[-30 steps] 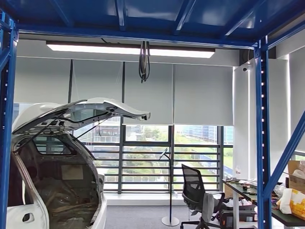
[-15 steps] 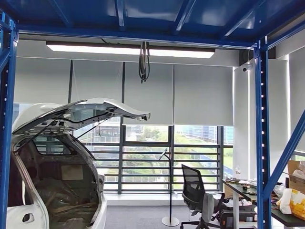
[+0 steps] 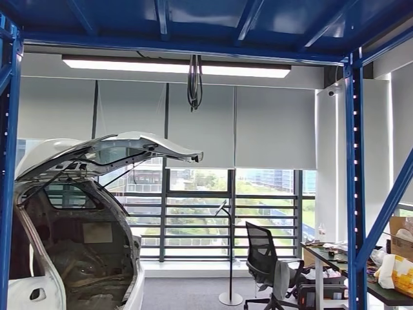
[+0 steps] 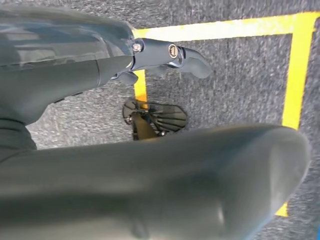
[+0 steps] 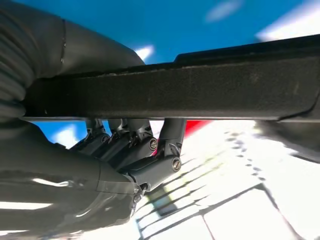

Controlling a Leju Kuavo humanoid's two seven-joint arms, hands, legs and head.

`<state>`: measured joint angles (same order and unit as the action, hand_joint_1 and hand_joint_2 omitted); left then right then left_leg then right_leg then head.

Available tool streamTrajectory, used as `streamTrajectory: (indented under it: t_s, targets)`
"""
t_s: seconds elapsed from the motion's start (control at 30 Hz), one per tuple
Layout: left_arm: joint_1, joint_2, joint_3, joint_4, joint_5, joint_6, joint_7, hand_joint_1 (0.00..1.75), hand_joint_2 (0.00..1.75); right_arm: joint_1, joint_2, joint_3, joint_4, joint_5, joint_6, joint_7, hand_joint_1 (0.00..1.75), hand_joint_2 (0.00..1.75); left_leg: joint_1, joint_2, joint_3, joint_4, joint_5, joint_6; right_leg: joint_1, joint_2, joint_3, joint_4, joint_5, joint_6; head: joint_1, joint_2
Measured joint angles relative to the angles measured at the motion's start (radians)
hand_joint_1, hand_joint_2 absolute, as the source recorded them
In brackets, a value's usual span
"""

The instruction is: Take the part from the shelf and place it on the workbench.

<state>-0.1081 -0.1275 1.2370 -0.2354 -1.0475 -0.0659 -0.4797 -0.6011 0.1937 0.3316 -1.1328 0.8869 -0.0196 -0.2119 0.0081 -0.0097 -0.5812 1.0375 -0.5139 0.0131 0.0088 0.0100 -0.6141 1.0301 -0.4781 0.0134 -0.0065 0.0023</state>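
The part (image 5: 188, 90) is a long, flat black bar that crosses the right wrist view. My right hand (image 5: 124, 150) grips it, with the dark fingers (image 5: 166, 155) curled up against its underside. Behind it are a blue surface and bright white glare. My left hand (image 4: 75, 75) hangs over grey carpet and holds nothing. One of its fingers (image 4: 188, 55) is stretched out, apart from the thick thumb (image 4: 196, 185).
Ahead in the head view stands a white car (image 3: 73, 219) with its hatch raised. Blue rack posts (image 3: 355, 181) frame the scene. At the right are a cluttered table (image 3: 336, 255) and an office chair (image 3: 265, 261). Yellow tape lines (image 4: 296, 70) mark the floor.
The head picture has shifted very slightly, so the camera has moved a little. Nothing in the scene has moved.
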Motion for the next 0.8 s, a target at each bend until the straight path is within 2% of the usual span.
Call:
streamTrajectory:
  t_s: [0.1,0.2,0.27,0.37,0.47,0.53,0.8]
  targets:
    - [-0.001,0.004,0.007,0.000,0.015,-0.001,-0.009,0.00,1.75,0.040,0.002,0.043,-0.160,-0.257,0.088,-0.030,1.75,1.75,0.000,0.000,0.000,0.000,0.000,0.000,0.000,0.000,0.000,0.000,0.000,0.000,0.000,0.000]
    - [-0.003,0.008,0.020,0.000,0.043,-0.010,-0.025,0.00,1.75,0.092,0.011,0.072,-0.283,-0.672,0.213,-0.062,1.75,1.75,0.000,0.000,0.000,0.000,0.000,0.000,0.000,0.000,0.001,0.000,0.000,0.000,0.000,0.000]
    - [-0.005,0.011,0.027,0.000,0.052,-0.015,-0.033,0.00,1.75,0.119,0.014,0.090,-0.340,-0.849,0.245,-0.071,1.75,1.75,0.000,0.000,0.000,0.000,0.000,0.000,0.000,0.000,0.001,0.000,0.000,0.000,0.000,0.000]
    - [-0.005,0.016,0.034,0.000,0.064,-0.019,-0.037,0.00,1.75,0.137,0.012,0.111,-0.383,-0.914,0.293,-0.061,1.75,1.75,-0.001,0.000,0.000,0.000,0.000,0.000,0.000,0.001,0.001,0.000,0.000,0.000,0.000,0.000]
    - [-0.006,0.020,0.047,0.000,0.077,-0.027,-0.042,0.00,1.75,0.139,-0.006,0.163,-0.380,-1.112,0.429,-0.050,1.75,1.75,-0.001,0.001,0.001,0.000,0.000,0.000,0.000,0.001,0.001,0.000,0.000,0.000,0.000,0.000]
    - [-0.005,0.024,0.051,0.000,0.075,-0.031,-0.051,0.00,1.75,0.138,-0.019,0.216,-0.377,-1.225,0.482,-0.058,1.75,1.75,0.000,0.001,0.001,0.000,0.000,0.000,0.000,0.001,0.001,0.000,0.000,0.000,0.000,0.000]
    - [0.004,0.035,0.051,0.000,0.070,-0.063,-0.059,0.00,1.75,0.106,-0.053,0.381,-0.387,-1.335,0.536,-0.027,1.75,1.75,-0.001,0.001,0.001,0.000,0.000,0.000,-0.001,0.001,0.001,-0.001,0.000,0.000,0.000,0.000]
